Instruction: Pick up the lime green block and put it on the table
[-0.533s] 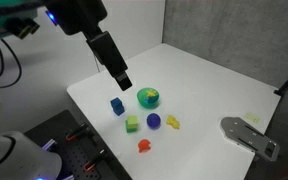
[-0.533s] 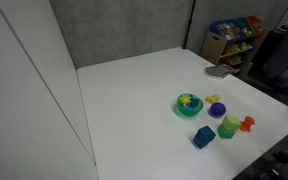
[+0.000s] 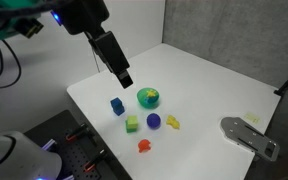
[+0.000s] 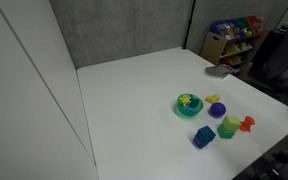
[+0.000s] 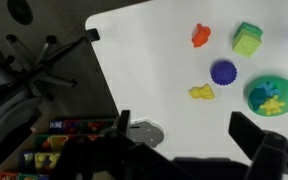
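Open, empty gripper (image 3: 124, 83) hovers high above the table; approach barely begun; next, likely centre over the lime block on the green cube and descend.

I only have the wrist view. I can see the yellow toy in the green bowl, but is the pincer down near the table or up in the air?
Observer: Up in the air. In an exterior view the pincer hangs above the table, touching nothing.
Operator: Something blue is cut off at my frame's edge. What is it?
Observer: A blue block, whole in both exterior views. It stands on the table apart from the green bowl and near the green cube.
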Action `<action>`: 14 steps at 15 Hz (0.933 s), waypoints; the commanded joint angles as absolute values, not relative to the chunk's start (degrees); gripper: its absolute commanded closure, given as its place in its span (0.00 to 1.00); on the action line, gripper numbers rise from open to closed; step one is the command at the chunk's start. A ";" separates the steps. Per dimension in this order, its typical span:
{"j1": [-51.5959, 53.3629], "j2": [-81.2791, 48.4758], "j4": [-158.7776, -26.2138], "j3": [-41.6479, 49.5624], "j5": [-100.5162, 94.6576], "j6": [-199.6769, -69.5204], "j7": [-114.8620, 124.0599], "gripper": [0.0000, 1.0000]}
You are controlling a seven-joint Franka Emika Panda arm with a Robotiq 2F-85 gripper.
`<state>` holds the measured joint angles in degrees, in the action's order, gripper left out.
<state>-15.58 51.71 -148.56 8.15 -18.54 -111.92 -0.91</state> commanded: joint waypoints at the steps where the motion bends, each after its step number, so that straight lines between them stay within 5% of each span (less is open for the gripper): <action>1: -13.04 47.26 -145.14 7.36 -16.97 -111.65 0.23 0.00; 14: -4.32 26.03 -133.78 7.30 -2.60 -110.44 -1.92 0.00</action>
